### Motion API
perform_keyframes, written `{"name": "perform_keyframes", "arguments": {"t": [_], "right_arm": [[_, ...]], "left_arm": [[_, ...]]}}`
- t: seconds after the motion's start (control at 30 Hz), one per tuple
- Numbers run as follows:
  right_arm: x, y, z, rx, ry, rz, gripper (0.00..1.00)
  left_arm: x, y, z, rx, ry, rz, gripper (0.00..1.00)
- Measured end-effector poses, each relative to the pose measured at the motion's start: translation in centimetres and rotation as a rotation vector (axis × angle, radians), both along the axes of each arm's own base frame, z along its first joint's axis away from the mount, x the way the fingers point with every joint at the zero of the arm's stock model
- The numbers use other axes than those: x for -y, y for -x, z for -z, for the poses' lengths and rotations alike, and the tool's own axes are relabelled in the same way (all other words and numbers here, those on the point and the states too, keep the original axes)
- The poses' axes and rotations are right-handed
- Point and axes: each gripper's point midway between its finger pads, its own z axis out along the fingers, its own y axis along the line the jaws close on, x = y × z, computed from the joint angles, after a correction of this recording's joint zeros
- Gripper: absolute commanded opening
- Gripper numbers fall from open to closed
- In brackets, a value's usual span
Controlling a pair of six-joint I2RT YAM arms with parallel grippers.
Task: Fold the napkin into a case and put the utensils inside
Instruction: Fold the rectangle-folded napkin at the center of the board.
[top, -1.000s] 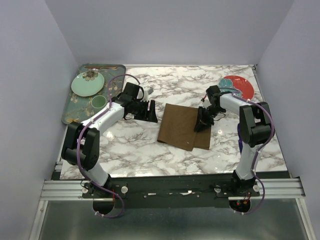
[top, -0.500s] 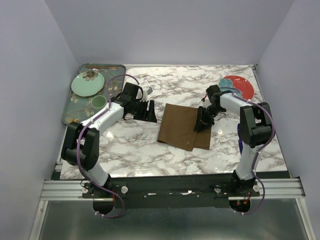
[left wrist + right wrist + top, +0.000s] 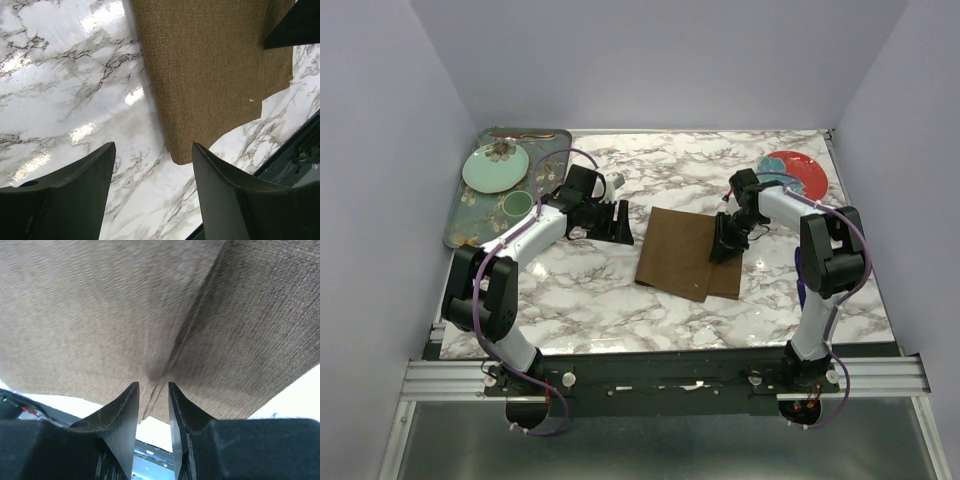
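The brown napkin (image 3: 685, 255) lies folded on the marble table, its right part doubled over as a flap. My right gripper (image 3: 722, 245) points down at that flap's edge. In the right wrist view the napkin (image 3: 125, 315) fills the frame, and a fold line runs to my right gripper (image 3: 153, 385), whose jaws stand a narrow gap apart, open. My left gripper (image 3: 623, 222) hangs open above the table left of the napkin (image 3: 215, 75), seen past the wide-apart jaws of my left gripper (image 3: 152, 147). A copper utensil (image 3: 520, 133) lies on the tray. A blue-handled utensil (image 3: 772, 180) lies at the red plate.
A dark green floral tray (image 3: 460, 215) at the far left holds a pale green plate (image 3: 495, 167) and a small green cup (image 3: 517, 205). A red plate (image 3: 805, 172) sits at the far right. Walls close in the table on three sides.
My right gripper's jaws have parted slightly over the napkin's flap. The left arm has not moved.
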Motion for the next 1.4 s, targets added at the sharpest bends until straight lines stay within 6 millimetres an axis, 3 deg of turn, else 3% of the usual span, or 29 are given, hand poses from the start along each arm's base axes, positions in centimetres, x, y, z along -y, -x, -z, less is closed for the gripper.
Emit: {"name": "perform_keyframes", "arguments": {"t": [0.23,0.47,0.63,0.7,0.77,0.97,1.1,1.23,1.33,1.4], "right_arm": [[0.1,0.2,1.0,-0.031,0.026,0.011,0.32],[0.0,0.1,1.3,-0.042,0.028,0.018,0.14],[-0.2,0.0,1.2,-0.042,0.027,0.018,0.10],[-0.2,-0.2,1.1,-0.037,0.026,0.013,0.15],[-0.3,-0.4,0.8,-0.028,0.024,0.010,0.25],[-0.9,-0.6,-0.5,-0.001,-0.017,-0.008,0.32],[-1.1,-0.7,-2.8,0.061,-0.045,-0.028,0.39],[-0.1,0.7,-5.3,0.149,-0.047,-0.059,0.38],[1.3,1.5,-5.5,0.173,-0.030,-0.055,0.34],[2.5,1.6,-4.6,0.155,-0.008,-0.040,0.30]], "left_arm": [[-0.1,0.3,0.1,-0.004,-0.001,-0.001,0.72],[-0.3,0.2,0.1,-0.004,-0.001,-0.007,0.72],[-0.5,0.1,0.0,-0.002,-0.001,-0.012,0.72],[-0.5,0.1,0.0,-0.001,-0.001,-0.012,0.72],[-0.5,0.1,0.0,0.001,-0.001,-0.011,0.72],[-0.3,0.4,-1.4,0.072,0.000,0.020,0.70],[1.7,1.1,-2.4,0.157,-0.031,0.087,0.69],[5.6,2.9,-2.3,0.231,-0.067,0.185,0.66],[8.3,3.5,-1.9,0.236,-0.068,0.240,0.62],[10.0,3.2,-1.1,0.235,-0.072,0.265,0.60]]}}
